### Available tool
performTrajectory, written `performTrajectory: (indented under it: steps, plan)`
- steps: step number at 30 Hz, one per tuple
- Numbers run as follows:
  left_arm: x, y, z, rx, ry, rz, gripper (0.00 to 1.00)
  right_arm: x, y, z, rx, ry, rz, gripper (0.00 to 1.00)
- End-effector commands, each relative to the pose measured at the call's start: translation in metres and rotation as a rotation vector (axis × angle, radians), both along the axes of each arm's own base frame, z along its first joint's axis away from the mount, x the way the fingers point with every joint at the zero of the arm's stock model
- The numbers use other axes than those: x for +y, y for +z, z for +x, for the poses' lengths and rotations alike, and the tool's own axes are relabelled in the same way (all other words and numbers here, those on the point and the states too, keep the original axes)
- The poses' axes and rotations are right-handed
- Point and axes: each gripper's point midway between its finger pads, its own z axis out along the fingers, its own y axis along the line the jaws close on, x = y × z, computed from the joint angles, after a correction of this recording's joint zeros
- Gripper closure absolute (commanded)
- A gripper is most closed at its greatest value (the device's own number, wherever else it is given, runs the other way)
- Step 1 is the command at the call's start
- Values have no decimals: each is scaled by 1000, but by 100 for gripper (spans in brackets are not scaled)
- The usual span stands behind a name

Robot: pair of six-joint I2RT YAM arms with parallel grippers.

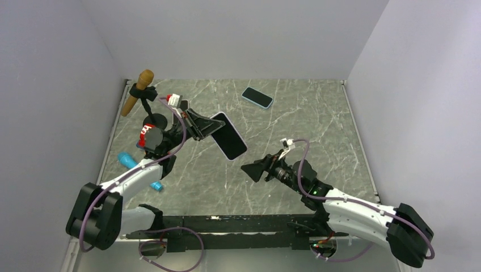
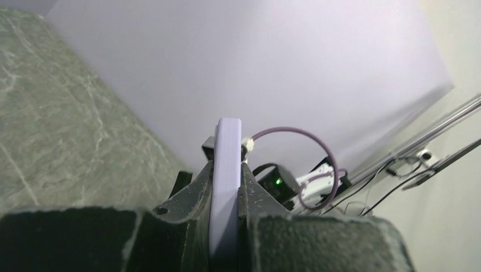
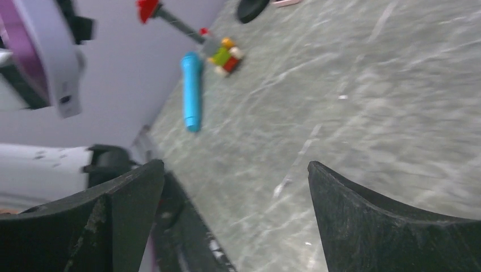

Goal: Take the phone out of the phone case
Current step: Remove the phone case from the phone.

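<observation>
A phone with a dark screen in a lavender case (image 1: 230,136) is held off the table, tilted, by one end. My left gripper (image 1: 203,128) is shut on that end. In the left wrist view the case's pale edge (image 2: 227,136) stands upright between my left gripper's (image 2: 226,167) two fingers, which press on both sides. My right gripper (image 1: 253,170) is open and empty, low over the table to the lower right of the phone, apart from it. In the right wrist view my right gripper (image 3: 235,164) has wide-spread jaws with bare table between them.
A second phone in a light blue case (image 1: 257,97) lies at the back of the marble table (image 1: 317,124). A wooden-handled tool (image 1: 139,90) sits at the back left. A blue toy microphone and a small coloured toy (image 3: 226,56) lie at the left. White walls enclose the table.
</observation>
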Motion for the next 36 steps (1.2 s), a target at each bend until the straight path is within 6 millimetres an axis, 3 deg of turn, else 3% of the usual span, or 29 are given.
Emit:
performTrajectory:
  steps: [1,4,8,11,19,30,34,36]
  plan:
    - [17,53,-8,-95,17,-254,100,34,95,-38,-128,280,368,1]
    - [16,53,-11,-95,5,-276,100,44,109,-42,-144,343,423,11]
    - [12,47,-13,-88,10,-237,100,50,126,-54,-191,435,504,32]
    - [11,48,-16,-103,21,-219,100,49,132,-62,-222,475,543,38]
    - [9,53,-22,-117,11,-206,100,53,145,-64,-259,504,583,41]
    - [8,61,-34,-98,-15,-222,100,69,138,-54,-250,519,547,66]
    - [9,63,-36,-63,-20,-226,100,74,127,-56,-280,539,493,68]
    - [8,64,-38,-31,-41,-220,100,75,123,-54,-312,529,465,82]
